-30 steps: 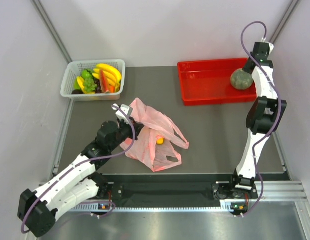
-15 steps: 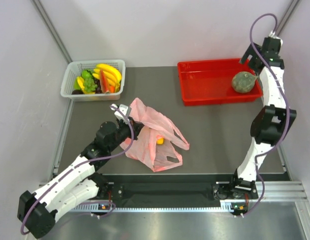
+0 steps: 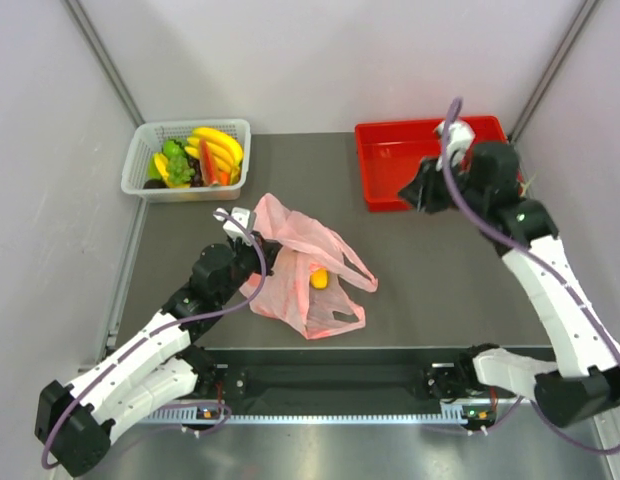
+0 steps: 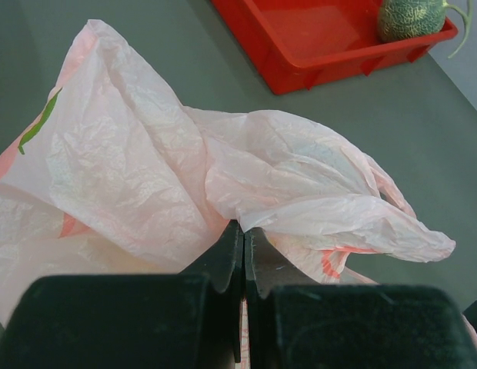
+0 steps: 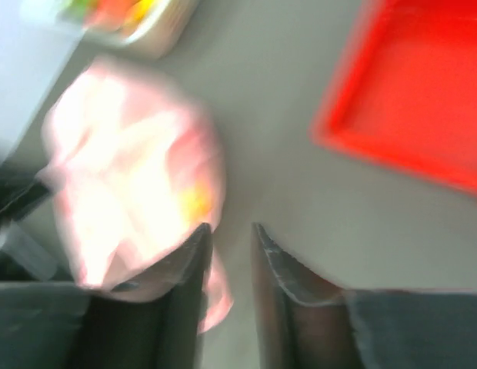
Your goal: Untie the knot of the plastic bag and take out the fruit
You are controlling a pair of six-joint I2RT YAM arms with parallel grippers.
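The pink plastic bag lies crumpled on the grey table, and a small yellow fruit shows through its film. My left gripper is shut on a fold of the plastic bag at the bag's left side. The knot is not in view; one handle loop lies loose. A round green melon sits in the red tray. My right gripper hangs over the tray's front edge, jaws apart and empty. Its blurred view faces the bag.
A white basket at the back left holds a heap of bananas, grapes and red-orange slices. The red tray stands at the back right. Grey walls and metal posts close in the table on three sides.
My right arm left the melon in the tray's front right corner, opened, and swung left and forward toward the bag, its jaws narrowing. The left gripper kept its hold on the bag.
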